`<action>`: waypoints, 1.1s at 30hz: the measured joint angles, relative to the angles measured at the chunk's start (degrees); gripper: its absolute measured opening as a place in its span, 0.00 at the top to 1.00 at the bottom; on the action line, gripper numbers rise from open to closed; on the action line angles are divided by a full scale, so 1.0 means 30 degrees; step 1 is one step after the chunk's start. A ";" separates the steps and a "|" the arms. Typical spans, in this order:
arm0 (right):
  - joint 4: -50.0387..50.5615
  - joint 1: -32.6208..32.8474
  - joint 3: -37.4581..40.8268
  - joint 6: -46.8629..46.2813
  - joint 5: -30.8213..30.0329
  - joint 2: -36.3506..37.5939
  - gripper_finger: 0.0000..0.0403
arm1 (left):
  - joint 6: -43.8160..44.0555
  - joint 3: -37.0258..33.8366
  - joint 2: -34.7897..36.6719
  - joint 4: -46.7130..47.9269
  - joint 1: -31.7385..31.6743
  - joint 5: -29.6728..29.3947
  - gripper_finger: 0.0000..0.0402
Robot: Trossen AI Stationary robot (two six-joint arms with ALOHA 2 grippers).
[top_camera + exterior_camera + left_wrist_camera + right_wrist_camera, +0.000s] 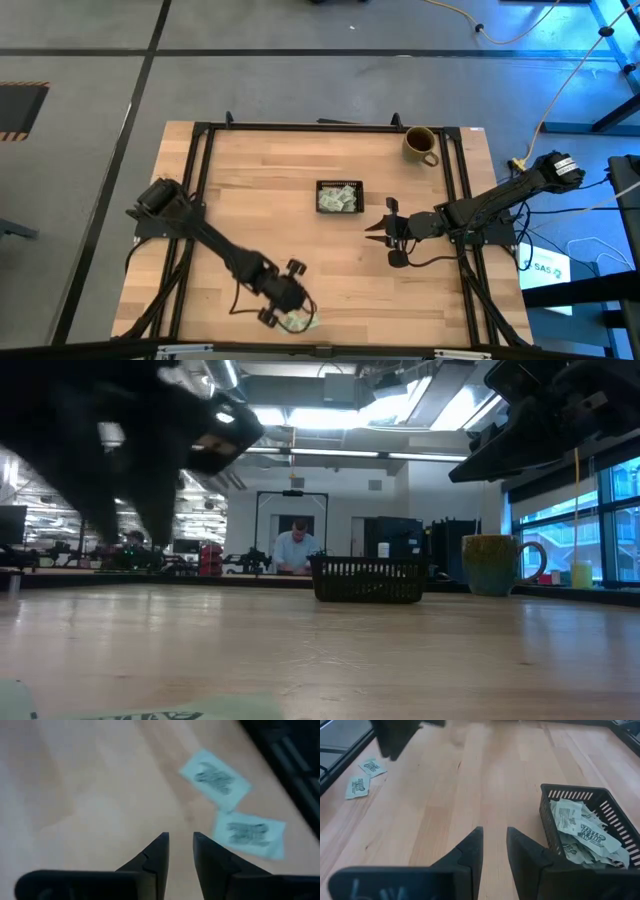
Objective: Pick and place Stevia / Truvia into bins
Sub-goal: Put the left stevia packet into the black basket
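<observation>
Two pale green-and-white Stevia packets [215, 777] [248, 834] lie flat on the wood near the table's front edge [300, 322], also seen in the right wrist view [364, 776]. My left gripper [181, 850] hovers just above and beside them [288, 310], open with nothing between its fingers. The black bin [339, 184] stands mid-table with several packets [582, 835] inside. My right gripper [494, 845] waits open to the right of the bin [374, 228], above the table.
An olive mug [420, 143] stands at the far right of the table, behind the bin in the low view [495, 565]. Black frame rails [195, 200] run along the table's sides. Bare wood [260, 190] lies between the bin and the left arm.
</observation>
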State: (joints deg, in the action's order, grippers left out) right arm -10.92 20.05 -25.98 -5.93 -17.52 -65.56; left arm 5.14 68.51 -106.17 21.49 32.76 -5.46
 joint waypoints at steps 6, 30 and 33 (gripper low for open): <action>-0.0007 0.0000 0.0000 -0.0691 0.0007 0.0000 0.78 | 0.1309 0.0000 -0.1433 -0.1067 0.1035 0.0031 0.83; -0.0007 0.0000 0.0000 -0.0952 0.0000 0.0007 0.78 | 0.2814 0.0180 -0.3614 -0.2770 0.2157 -0.0087 0.88; -0.0007 0.0000 0.0000 -0.0956 0.0000 0.0007 0.78 | 0.3052 0.0189 -0.3659 -0.2470 0.2067 -0.0114 0.91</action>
State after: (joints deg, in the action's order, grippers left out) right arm -10.94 20.05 -25.98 -8.80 -17.52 -65.54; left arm 14.29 69.08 -117.14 14.08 38.96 -5.80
